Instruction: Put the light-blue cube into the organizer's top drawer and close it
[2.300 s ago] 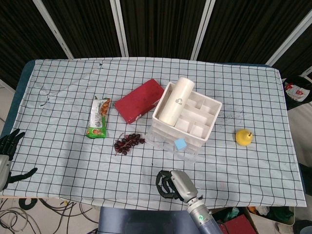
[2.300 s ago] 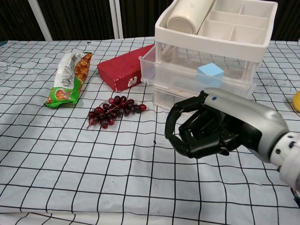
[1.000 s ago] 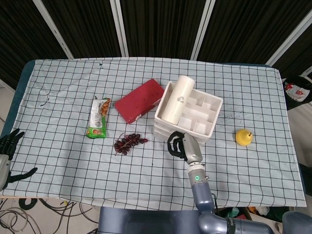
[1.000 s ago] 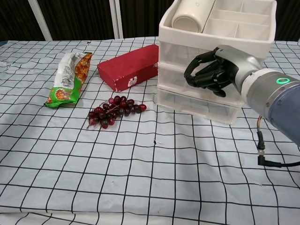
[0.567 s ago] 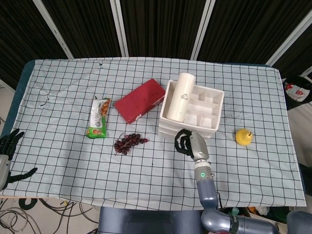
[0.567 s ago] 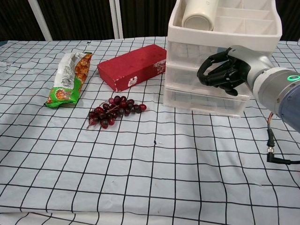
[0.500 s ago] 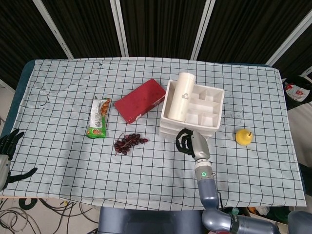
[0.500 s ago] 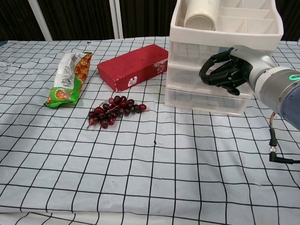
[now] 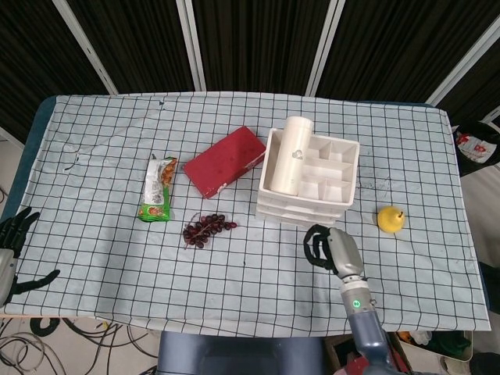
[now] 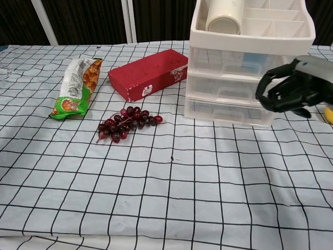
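Note:
The white organizer (image 9: 307,178) (image 10: 250,67) stands right of the table's middle with all its drawers pushed in. A pale blue shape, the light-blue cube (image 10: 254,56), shows faintly through the front of the top drawer (image 10: 244,62); the head view hides it. My right hand (image 9: 328,245) (image 10: 289,92) hangs in front of and to the right of the organizer, apart from it, fingers curled in with nothing in them. My left hand (image 9: 16,251) hovers above the table's near left edge, fingers spread and empty.
A white cylinder (image 9: 291,155) (image 10: 225,15) lies in the organizer's top tray. Left of the organizer lie a red box (image 9: 224,161) (image 10: 149,73), a bunch of dark grapes (image 9: 208,229) (image 10: 127,122) and a green snack packet (image 9: 158,188) (image 10: 75,86). To its right sits a yellow fruit (image 9: 391,219).
The top drawer, open with the cube in it, has been pushed shut and the organizer slid back and rightward. My right hand has since drawn off the drawer front, toward the near right.

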`<state>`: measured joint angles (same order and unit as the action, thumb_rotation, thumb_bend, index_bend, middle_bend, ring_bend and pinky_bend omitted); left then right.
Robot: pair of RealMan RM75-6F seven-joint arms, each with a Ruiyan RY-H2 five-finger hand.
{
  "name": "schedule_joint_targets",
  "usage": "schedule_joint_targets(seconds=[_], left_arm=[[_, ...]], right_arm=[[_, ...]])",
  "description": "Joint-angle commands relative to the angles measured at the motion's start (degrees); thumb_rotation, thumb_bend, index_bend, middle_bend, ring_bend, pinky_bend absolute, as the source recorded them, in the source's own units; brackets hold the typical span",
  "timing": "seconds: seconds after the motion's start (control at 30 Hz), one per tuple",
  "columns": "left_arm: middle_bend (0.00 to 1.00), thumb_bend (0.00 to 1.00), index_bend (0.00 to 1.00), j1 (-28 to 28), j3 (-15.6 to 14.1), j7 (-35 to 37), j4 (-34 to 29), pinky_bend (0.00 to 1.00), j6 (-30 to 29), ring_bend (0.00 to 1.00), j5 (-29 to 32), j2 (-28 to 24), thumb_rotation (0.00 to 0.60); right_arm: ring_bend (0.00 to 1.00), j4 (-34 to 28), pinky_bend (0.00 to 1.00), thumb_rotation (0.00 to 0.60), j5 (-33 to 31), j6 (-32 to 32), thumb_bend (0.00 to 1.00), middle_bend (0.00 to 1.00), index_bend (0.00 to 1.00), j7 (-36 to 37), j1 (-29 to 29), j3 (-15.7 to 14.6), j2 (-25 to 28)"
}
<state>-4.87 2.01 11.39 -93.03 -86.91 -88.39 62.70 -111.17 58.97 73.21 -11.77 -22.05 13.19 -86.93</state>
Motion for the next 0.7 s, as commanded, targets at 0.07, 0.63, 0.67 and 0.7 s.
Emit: schedule_joint_targets(seconds=[0.07,0.63,0.67,0.7], left_arm=[[0.0,0.03,0.0,0.1,-0.1,-0.4,0.1,0.0,-0.1,0.0,-0.1,0.1,0.6],[0.0,0.02,0.0,0.0,-0.3,-10.7,0.4,0.0,1.5,0.0,2.0,0.3,0.6],[0.0,0.02,0.0,0.0,-0.3,-10.9,0.3,0.0,1.6,0.0,2.1,0.3,0.6],[0.0,0.02,0.0,0.0,-0.3,-11.0,0.1,0.0,1.6,0.0,2.1,0.3,0.6]], right_arm=[[0.77,-0.6,0.76,0.6,13.7,3.0,0.47,0.69,0.7,3.7,5.9,-7.9,11.7],[0.0,13.6,0.18,0.6,29.5,15.9,0.2,0.0,0.0,1.6,15.9,-14.2,24.1],[0.0,14.2,0.18,0.6,29.3,16.2,0.2,0.0,0.0,1.8,16.1,-14.1,23.9],[0.0,14.7,0.18,0.6,29.1,16.4,0.2,0.0,0.0,2.1,16.3,-13.9,23.6]])
